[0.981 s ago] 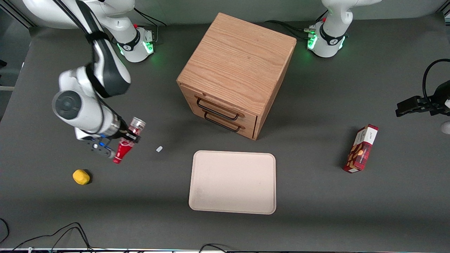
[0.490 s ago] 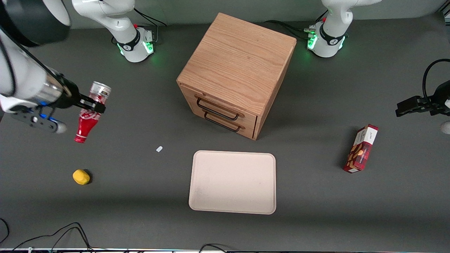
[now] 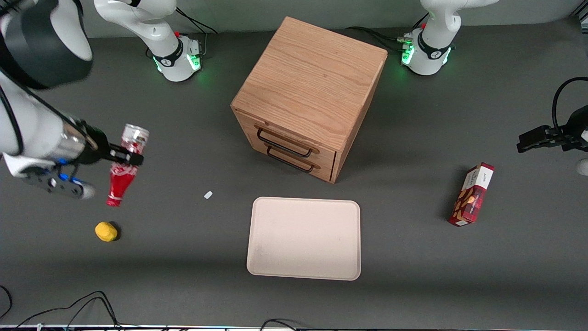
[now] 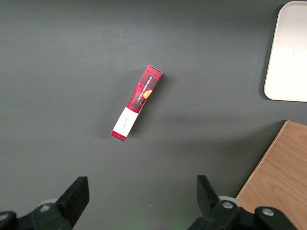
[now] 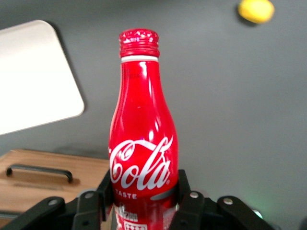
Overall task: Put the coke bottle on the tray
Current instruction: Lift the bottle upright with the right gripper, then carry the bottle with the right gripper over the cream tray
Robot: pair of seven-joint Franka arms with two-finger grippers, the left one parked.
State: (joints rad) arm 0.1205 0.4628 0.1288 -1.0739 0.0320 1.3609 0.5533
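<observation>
Jaws of the gripper [image 3: 125,157] clamped on coke bottle [image 3: 122,174], aloft, cap toward the front camera.

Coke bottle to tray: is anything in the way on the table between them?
Nothing visible blocks it. The gripper holds the coke bottle above the table at the working arm's end. Between it and the tray lies only a small white scrap, flat on the table; the lemon lies off that line.
</observation>
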